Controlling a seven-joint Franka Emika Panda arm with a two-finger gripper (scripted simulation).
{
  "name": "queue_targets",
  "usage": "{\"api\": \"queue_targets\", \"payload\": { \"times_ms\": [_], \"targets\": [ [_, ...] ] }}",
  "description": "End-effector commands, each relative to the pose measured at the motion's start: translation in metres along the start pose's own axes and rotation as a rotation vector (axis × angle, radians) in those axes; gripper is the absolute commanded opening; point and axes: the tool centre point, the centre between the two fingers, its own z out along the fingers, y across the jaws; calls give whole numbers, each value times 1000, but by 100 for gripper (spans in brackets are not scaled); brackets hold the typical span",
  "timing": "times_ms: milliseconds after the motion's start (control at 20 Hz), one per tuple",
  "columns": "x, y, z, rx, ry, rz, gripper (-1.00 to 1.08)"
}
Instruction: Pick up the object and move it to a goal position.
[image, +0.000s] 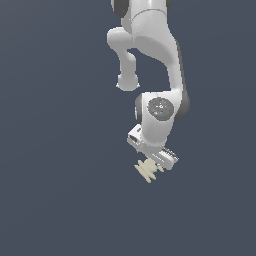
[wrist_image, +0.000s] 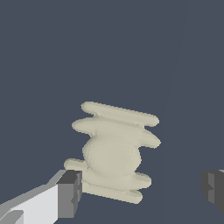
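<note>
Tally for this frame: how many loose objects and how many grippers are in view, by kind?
Cream ribbed object: 1
Gripper, jaws wide apart either side of the object: 1
Total: 2

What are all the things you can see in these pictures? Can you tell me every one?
ribbed piece: one, pale cream, a short rod with flat fins across it, on the dark surface just below the gripper; in the wrist view it sits between the two fingers, with no contact visible.
surface: one, dark blue-grey, plain, fills the background.
robot arm: one, white with dark grey joints, reaches down from the top of the exterior view.
gripper: one, white with dark grey fingers, open, spread wider than the piece.
</note>
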Motion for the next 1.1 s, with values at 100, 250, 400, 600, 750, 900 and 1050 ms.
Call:
{"api": "queue_targets", "payload": {
  "times_ms": [100, 250, 400, 600, 750, 900, 1050],
  "targets": [
    [-2, -9, 11, -3, 0, 92, 100],
    [-4, -13, 17, -4, 0, 138, 100],
    [-5, -17, 21, -5, 0, 173, 100],
    [-6, -20, 25, -6, 0, 202, 100],
    [-7, -20, 26, -7, 0, 211, 100],
    [-7, -20, 26, -7, 0, 207, 100],
    [-7, -20, 32, -7, 0, 208, 100]
  ]
}}
